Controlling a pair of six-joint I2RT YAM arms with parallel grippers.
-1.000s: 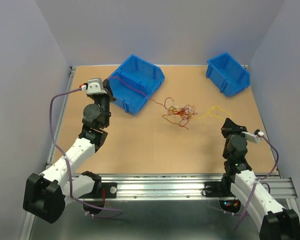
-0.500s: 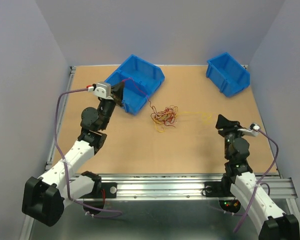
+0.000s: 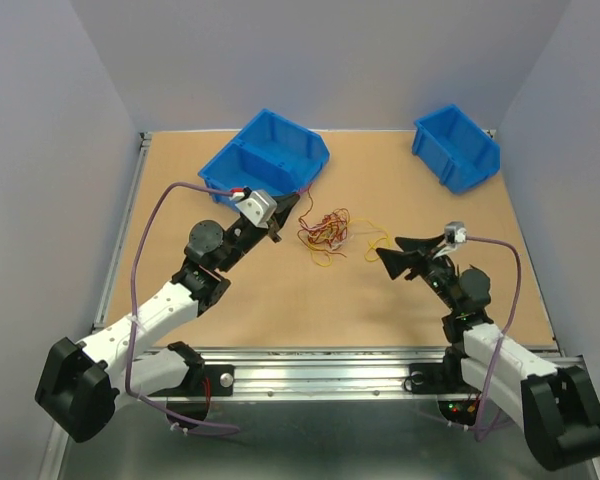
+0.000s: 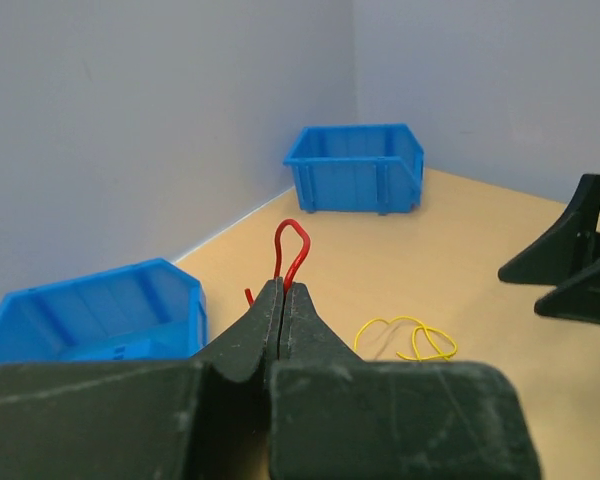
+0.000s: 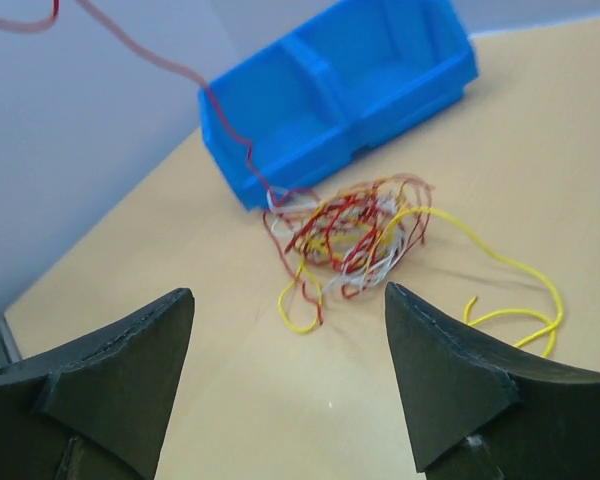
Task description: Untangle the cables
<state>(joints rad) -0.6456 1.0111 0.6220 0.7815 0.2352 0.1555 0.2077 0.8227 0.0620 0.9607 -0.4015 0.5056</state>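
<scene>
Black jaws of my left gripper (image 4: 283, 290) are pressed together on a thin red wire (image 4: 292, 245), its loop poking up past the tips. My right gripper (image 5: 288, 292) gapes wide, holding nothing. Between them lies the tangled heap of red, yellow and white cables (image 3: 323, 230), stretched roughly 11-to-3: the red strand runs to 11, a yellow tail (image 3: 375, 240) to 3. A large blue plastic bin (image 3: 270, 155) crowds it at 11; bare wooden tabletop (image 3: 310, 310) opens at 6.
</scene>
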